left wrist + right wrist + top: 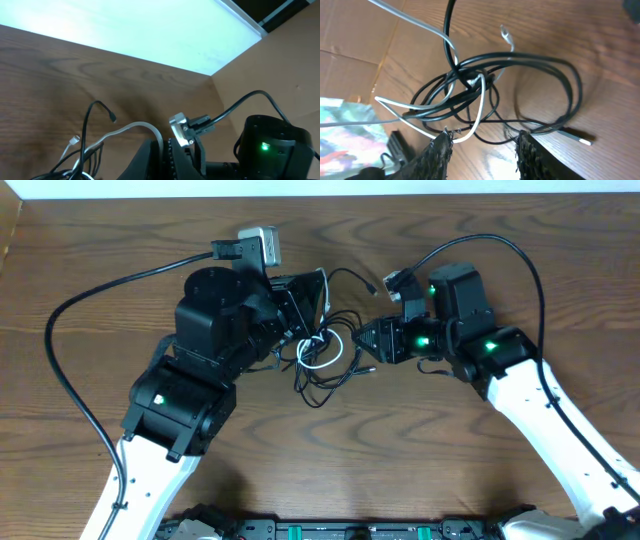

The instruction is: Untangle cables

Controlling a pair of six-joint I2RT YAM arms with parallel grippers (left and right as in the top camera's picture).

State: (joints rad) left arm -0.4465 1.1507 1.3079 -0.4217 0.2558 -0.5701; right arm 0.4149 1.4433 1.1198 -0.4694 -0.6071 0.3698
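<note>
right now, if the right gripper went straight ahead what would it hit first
Probably the white cable, looping just ahead of the open right gripper, black cables right behind; depth unclear.

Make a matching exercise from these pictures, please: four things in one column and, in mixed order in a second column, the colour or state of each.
Things
1. white cable
2. black cables
3. table
4. right hand

Colour or state
A. brown wood grain
B. fingers apart, beside the hanging tangle
C. several dark loops, tangled together
D. one pale loop running through the tangle

Pairs: 1-D, 2-C, 3-A, 4-B
</note>
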